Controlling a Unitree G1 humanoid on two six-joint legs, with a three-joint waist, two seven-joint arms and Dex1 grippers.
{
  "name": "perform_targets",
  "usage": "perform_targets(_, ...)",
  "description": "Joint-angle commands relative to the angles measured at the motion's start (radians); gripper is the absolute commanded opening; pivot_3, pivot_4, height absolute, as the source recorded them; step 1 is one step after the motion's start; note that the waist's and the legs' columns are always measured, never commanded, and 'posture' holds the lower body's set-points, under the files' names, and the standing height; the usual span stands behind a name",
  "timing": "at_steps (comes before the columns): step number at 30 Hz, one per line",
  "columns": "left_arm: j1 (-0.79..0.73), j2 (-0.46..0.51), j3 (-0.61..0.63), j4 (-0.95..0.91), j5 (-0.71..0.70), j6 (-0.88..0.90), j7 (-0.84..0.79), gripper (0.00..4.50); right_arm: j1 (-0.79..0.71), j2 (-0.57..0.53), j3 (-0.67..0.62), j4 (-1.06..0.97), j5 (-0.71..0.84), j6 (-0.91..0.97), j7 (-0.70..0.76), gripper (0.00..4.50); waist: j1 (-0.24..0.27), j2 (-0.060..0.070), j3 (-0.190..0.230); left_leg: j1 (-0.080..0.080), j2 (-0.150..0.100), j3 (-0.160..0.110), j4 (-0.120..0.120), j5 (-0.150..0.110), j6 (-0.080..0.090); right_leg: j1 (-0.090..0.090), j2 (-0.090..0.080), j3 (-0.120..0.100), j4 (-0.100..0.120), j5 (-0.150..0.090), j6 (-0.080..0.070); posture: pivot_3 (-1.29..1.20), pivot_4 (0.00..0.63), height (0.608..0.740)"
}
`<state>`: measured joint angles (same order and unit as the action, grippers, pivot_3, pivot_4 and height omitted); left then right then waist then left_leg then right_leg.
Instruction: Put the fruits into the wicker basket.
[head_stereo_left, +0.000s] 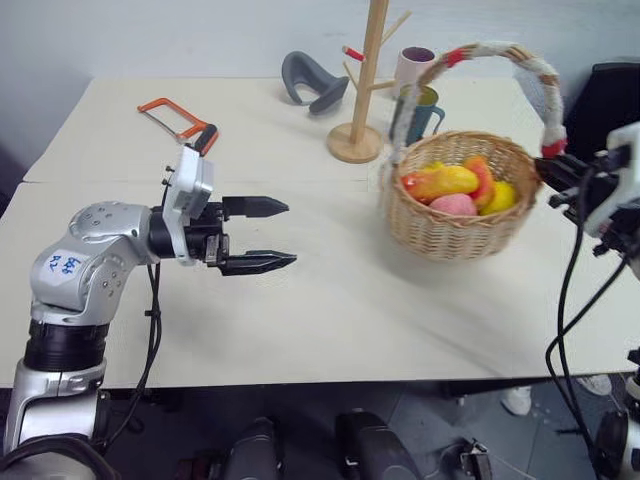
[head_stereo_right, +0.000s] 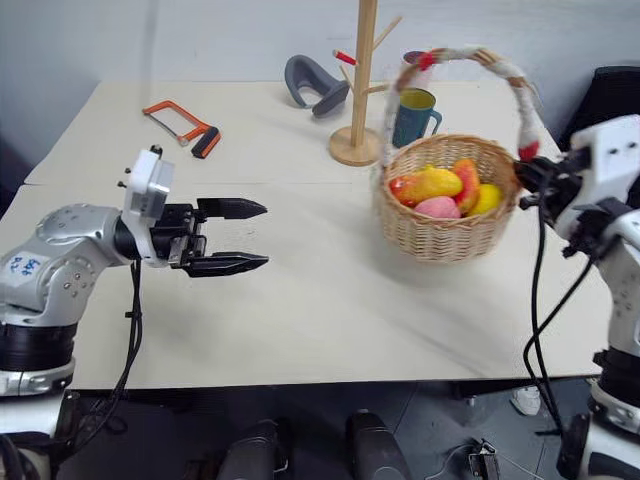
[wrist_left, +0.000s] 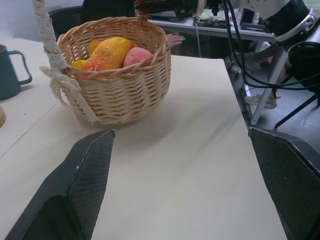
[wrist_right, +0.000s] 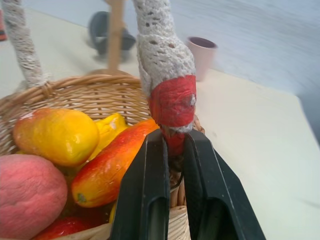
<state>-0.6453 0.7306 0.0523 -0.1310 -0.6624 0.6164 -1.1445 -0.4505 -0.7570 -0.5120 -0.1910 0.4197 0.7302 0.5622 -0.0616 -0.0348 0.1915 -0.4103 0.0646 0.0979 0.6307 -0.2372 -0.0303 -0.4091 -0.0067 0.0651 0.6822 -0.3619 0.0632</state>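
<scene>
Right gripper (wrist_right: 172, 165) is clenched on the wicker basket (head_stereo_left: 455, 225) at the base of its cloth-wrapped handle (wrist_right: 167, 70), where the red end meets the rim; the two black fingers pinch that red section between them, at the basket's edge nearest the robot's right side. Both mango-like fruits already lie inside: one yellow-orange fruit (wrist_right: 57, 135) sits high in the bowl, and a redder one (wrist_right: 112, 167) slopes up toward the grip point, its long axis running from the basket's middle toward the rim just beside the clamped fingers. A pink peach (wrist_right: 30, 192) and a rounded yellow fruit (wrist_right: 111, 129) share the bowl with them. Left gripper (head_stereo_left: 258, 236) hangs over bare table (head_stereo_left: 330, 320) well apart from the basket, its fingers spread wide with nothing between them, pointing toward the basket across the tabletop. By the look of it the fruit-placing is done, so any coming move turns on the right arm, the nearer one, which has the handle; the basket is held by its fingers.
</scene>
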Motion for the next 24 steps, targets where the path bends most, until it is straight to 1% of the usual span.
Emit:
perform_targets(1, -0.047, -0.007, -0.015, 0.034, 0.014, -0.032, -0.037, 4.5, 0.057, 0.021, -0.073, -0.039, 0.037, -0.038, -0.012, 0.42, -0.001, 0.0, 0.0, 0.002, 0.0, 0.0, -0.001, 0.0, 0.0, 0.001, 0.001, 0.0, 0.0, 0.0, 0.0, 0.0, 0.15, 0.74)
perform_targets(2, -0.057, -0.011, -0.021, 0.045, 0.017, -0.034, -0.043, 4.5, 0.078, 0.033, -0.077, -0.045, 0.044, -0.038, -0.016, 0.79, -0.001, 0.0, 0.0, 0.003, 0.001, 0.001, -0.001, 0.0, -0.001, 0.002, 0.001, 0.001, 0.0, 0.0, 0.0, 0.0, 0.15, 0.74)
perform_targets(3, -0.068, -0.016, -0.027, 0.054, 0.019, -0.036, -0.048, 4.5, 0.103, 0.044, -0.084, -0.054, 0.048, -0.044, -0.017, 0.95, -0.001, 0.0, 0.0, 0.004, 0.001, 0.001, -0.001, 0.001, -0.002, 0.003, 0.002, 0.001, 0.0, 0.0, 0.0, 0.0, 0.15, 0.74)
perform_targets(9, -0.09, -0.023, -0.053, 0.088, 0.045, -0.052, -0.084, 4.5, 0.28, 0.062, -0.153, -0.14, 0.067, -0.056, -0.022, 3.0, 0.006, 0.0, 0.0, 0.004, 0.001, 0.002, -0.001, 0.001, -0.002, 0.003, 0.002, 0.004, 0.0, 0.0, 0.0, 0.0, 0.15, 0.74)
perform_targets(11, -0.088, -0.022, -0.055, 0.097, 0.053, -0.06, -0.093, 4.5, 0.369, 0.048, -0.192, -0.201, 0.09, -0.033, 0.005, 3.74, 0.007, 0.0, 0.0, 0.004, 0.0, 0.002, -0.001, 0.001, -0.002, 0.003, 0.001, 0.004, 0.0, 0.0, 0.001, 0.0, 0.15, 0.74)
perform_targets(13, -0.089, -0.018, -0.048, 0.1, 0.051, -0.057, -0.098, 4.5, 0.457, 0.018, -0.283, -0.254, 0.149, 0.016, 0.054, 4.33, 0.009, 0.001, 0.0, 0.004, 0.0, 0.001, 0.0, 0.001, -0.002, 0.004, 0.001, 0.004, 0.0, 0.0, 0.001, 0.0, 0.15, 0.74)
perform_targets(14, -0.089, -0.016, -0.044, 0.1, 0.048, -0.053, -0.1, 4.5, 0.496, -0.003, -0.341, -0.269, 0.188, 0.047, 0.085, 4.46, 0.01, 0.001, 0.0, 0.004, 0.0, 0.002, 0.0, 0.001, -0.002, 0.004, 0.001, 0.004, 0.0, -0.001, 0.001, 0.0, 0.15, 0.74)
perform_targets(15, -0.088, -0.01, -0.039, 0.102, 0.046, -0.052, -0.106, 4.5, 0.536, -0.049, -0.444, -0.266, 0.271, 0.135, 0.136, 4.46, 0.009, 0.001, 0.0, 0.005, 0.0, 0.001, 0.0, 0.001, -0.002, 0.006, 0.001, 0.004, 0.0, -0.001, 0.002, 0.0, 0.15, 0.74)
perform_targets(16, -0.087, -0.007, -0.036, 0.103, 0.044, -0.051, -0.109, 4.5, 0.562, -0.082, -0.514, -0.258, 0.332, 0.197, 0.169, 4.46, 0.01, 0.003, 0.001, 0.005, -0.001, 0.001, 0.0, 0.001, -0.002, 0.007, 0.001, 0.004, -0.001, -0.001, 0.002, 0.0, 0.15, 0.74)
perform_targets(19, -0.088, -0.001, -0.03, 0.116, 0.048, -0.059, -0.117, 4.5, 0.626, -0.177, -0.668, -0.222, 0.459, 0.327, 0.257, 4.46, 0.006, 0.002, 0.001, 0.01, -0.001, -0.001, 0.0, -0.001, 0.001, 0.014, 0.001, 0.003, -0.005, -0.001, 0.003, 0.0, 0.15, 0.74)
perform_targets(21, -0.093, 0.0, -0.025, 0.128, 0.049, -0.062, -0.12, 4.5, 0.656, -0.227, -0.727, -0.201, 0.496, 0.369, 0.298, 4.46, 0.002, 0.001, 0.001, 0.017, 0.0, -0.002, -0.003, -0.003, 0.004, 0.021, 0.002, 0.002, -0.009, -0.001, 0.003, 0.0, 0.15, 0.74)
perform_targets(22, -0.096, -0.002, -0.022, 0.131, 0.045, -0.062, -0.121, 4.5, 0.669, -0.244, -0.733, -0.197, 0.493, 0.37, 0.308, 4.46, 0.001, 0.001, 0.001, 0.021, 0.001, -0.002, -0.004, -0.004, 0.003, 0.026, 0.003, 0.002, -0.012, -0.001, 0.002, 0.0, 0.15, 0.74)
perform_targets(24, -0.099, -0.008, -0.02, 0.131, 0.037, -0.062, -0.125, 4.5, 0.684, -0.257, -0.727, -0.192, 0.482, 0.36, 0.313, 4.46, 0.0, 0.001, 0.001, 0.025, 0.003, -0.004, -0.006, -0.006, 0.003, 0.032, 0.005, 0.001, -0.019, -0.001, 0.002, 0.0, 0.15, 0.74)
